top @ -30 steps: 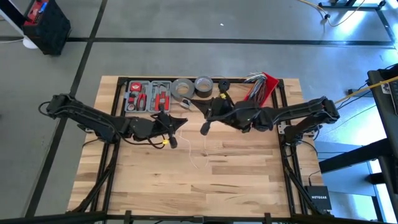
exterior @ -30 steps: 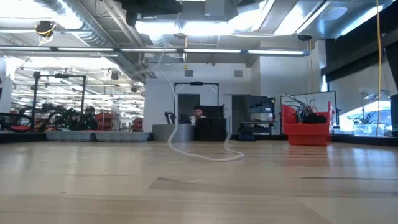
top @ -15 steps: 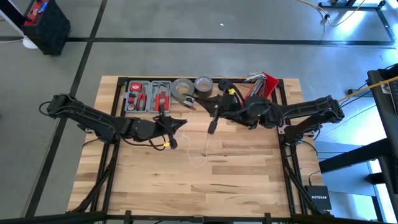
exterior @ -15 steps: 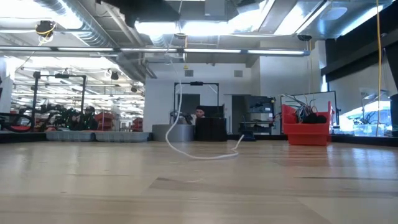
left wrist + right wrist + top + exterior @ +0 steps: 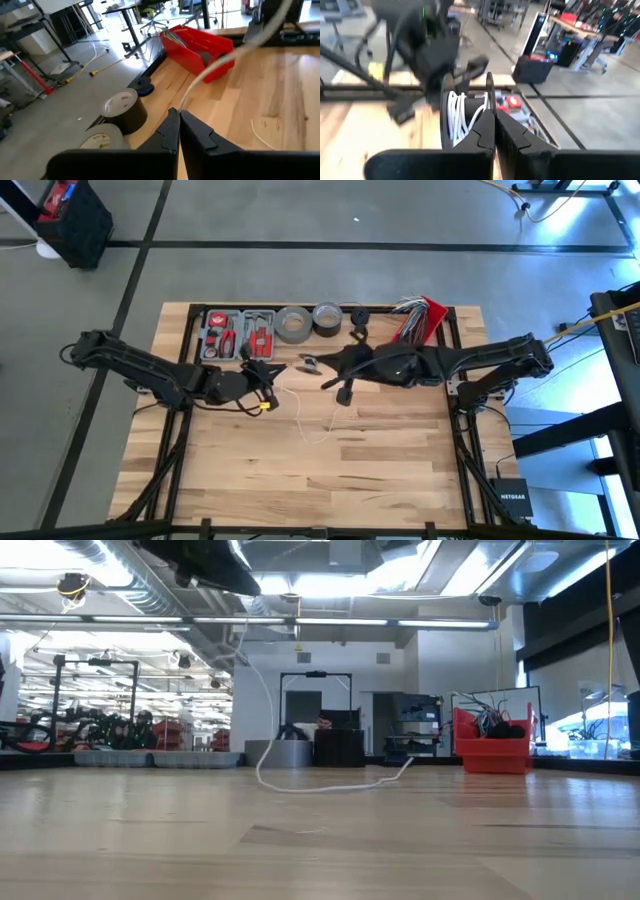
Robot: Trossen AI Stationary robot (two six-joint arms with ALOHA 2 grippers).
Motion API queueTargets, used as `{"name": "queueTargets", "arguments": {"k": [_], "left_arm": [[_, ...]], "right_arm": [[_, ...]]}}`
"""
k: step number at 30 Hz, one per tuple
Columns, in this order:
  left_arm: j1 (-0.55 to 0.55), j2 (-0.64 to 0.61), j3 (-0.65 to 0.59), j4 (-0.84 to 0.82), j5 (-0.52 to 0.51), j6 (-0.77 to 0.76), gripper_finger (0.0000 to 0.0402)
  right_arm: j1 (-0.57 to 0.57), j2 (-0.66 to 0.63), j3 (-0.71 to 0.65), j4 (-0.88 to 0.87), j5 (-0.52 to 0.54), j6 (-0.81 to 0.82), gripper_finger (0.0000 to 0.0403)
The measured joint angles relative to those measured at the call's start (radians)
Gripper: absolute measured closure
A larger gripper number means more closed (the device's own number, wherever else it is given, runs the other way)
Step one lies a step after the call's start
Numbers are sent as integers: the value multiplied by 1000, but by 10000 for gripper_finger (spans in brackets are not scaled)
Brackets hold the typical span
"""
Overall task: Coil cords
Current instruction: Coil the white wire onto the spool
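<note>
The cord is pinched in the closed jaws of the left gripper near the table's middle. From there it is seen to run toward the right gripper, whose closed jaws hold several white turns already wound. A slack tail is left lying on the wood between and in front of both, slightly nearer the left gripper.
</note>
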Motion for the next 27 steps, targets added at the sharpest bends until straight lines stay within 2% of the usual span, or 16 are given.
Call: {"name": "queueTargets", "arguments": {"k": [6,18,27], "left_arm": [[-35,-40,0,1,0,-11,400],[-60,-70,2,1,9,-21,400],[-56,-68,5,-47,-3,-48,400]], "right_arm": [[0,47,-1,-100,17,-1,397],[-1,192,-4,-177,37,-2,397],[-1,166,-6,-179,93,-5,397]]}}
